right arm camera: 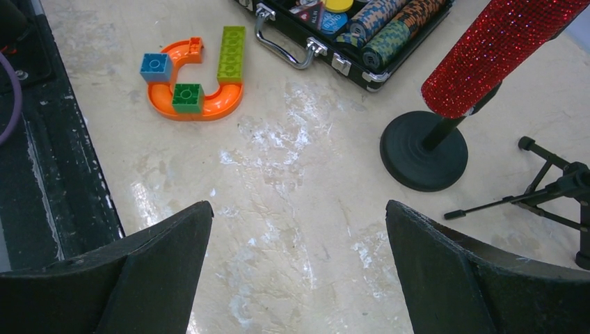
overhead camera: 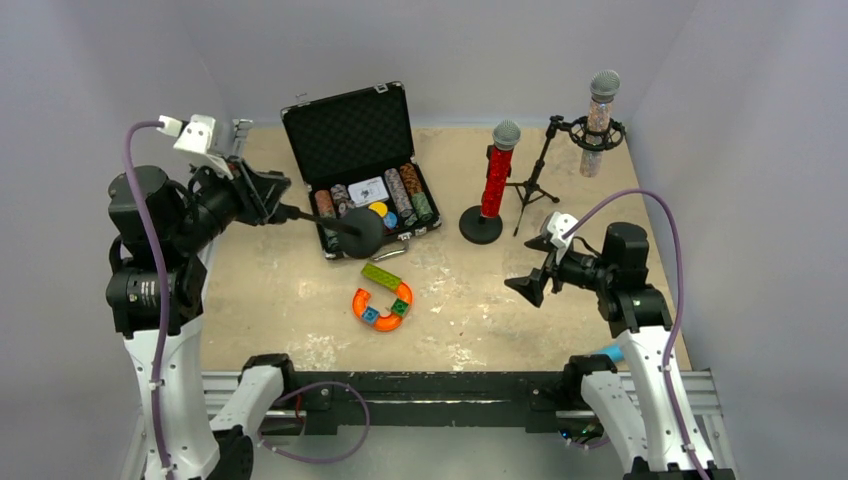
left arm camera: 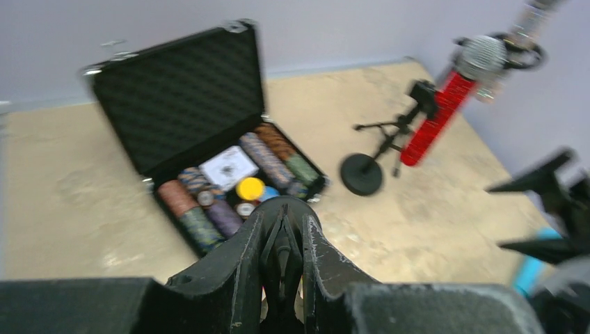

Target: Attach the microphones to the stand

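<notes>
Two of the three microphones are judged to be seated. The red glitter microphone point(overhead camera: 494, 180) is held on the round-based stand point(overhead camera: 480, 226), its long axis near upright with the grey mesh head at the top. The silver-pink glitter microphone point(overhead camera: 598, 125) is carried in the ring of the tripod stand point(overhead camera: 531, 188) at the far right of the bench point(overhead camera: 450, 320), likewise upright and head uppermost. The light-blue microphone point(overhead camera: 611, 352) is left over. Only a short length of it is seen at the near right edge, just beside the right arm's base and mostly hidden by that arm, so the way its head points cannot be told.

The right tool point(right arm camera: 298, 209) is held wide apart and empty above bare bench, faced toward the foot of the round-based stand and away from the blue microphone. The left tool point(left arm camera: 284, 216) is closed on the black pole of a second round-based stand, whose base hangs over the near edge of the open poker-chip case point(overhead camera: 350, 125).

The step in hand is judged to be the carrying of the second round-based stand by the left arm. For the blue microphone to be fetched afterwards, the right tool should be turned back toward the near edge and set across the body near its middle, so that the long axis is controlled. The microphone should be brought upright, head up, before a holder is approached. The holder that is free is the stand in the left tool.
</notes>
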{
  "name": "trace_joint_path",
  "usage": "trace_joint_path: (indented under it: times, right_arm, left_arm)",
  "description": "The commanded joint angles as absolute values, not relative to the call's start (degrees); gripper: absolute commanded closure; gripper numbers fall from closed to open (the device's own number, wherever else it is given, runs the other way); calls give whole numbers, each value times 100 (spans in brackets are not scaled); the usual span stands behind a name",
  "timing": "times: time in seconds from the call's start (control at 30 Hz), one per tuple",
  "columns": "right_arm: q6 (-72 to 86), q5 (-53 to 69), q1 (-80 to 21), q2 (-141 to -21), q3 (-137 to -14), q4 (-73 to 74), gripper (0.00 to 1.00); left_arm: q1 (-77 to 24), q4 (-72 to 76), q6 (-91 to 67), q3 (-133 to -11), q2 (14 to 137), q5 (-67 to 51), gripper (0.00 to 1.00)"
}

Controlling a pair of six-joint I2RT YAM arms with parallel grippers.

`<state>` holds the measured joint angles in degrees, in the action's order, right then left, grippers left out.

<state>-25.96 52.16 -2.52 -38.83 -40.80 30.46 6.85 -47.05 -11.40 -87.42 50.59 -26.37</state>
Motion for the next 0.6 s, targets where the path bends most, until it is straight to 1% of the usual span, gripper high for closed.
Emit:
trace_joint_path:
  times: [0.0,0.17,0.3,0.57]
  right_arm:
    - [-2675,5231,-210,-3941,-4132,3081,2]
    - [-2690,5174,-164,-3969,-4129,3076,3]
    - [-2699,5155,-55,-3986,-4112,3077,2]
    - [-2698,5168,156,-4077,-4113,3080,2]
  left_arm:
    - [201,-3734,-1509,-8687,5000,-4558,100]
    - [-1050,-3320,-1811,-8494,5304,-4660,100]
    - [-1859,-2861,-1987,-8224,5486,-4330,100]
    - [-3071,-3449,-1058,-8576,6246,-3480,100]
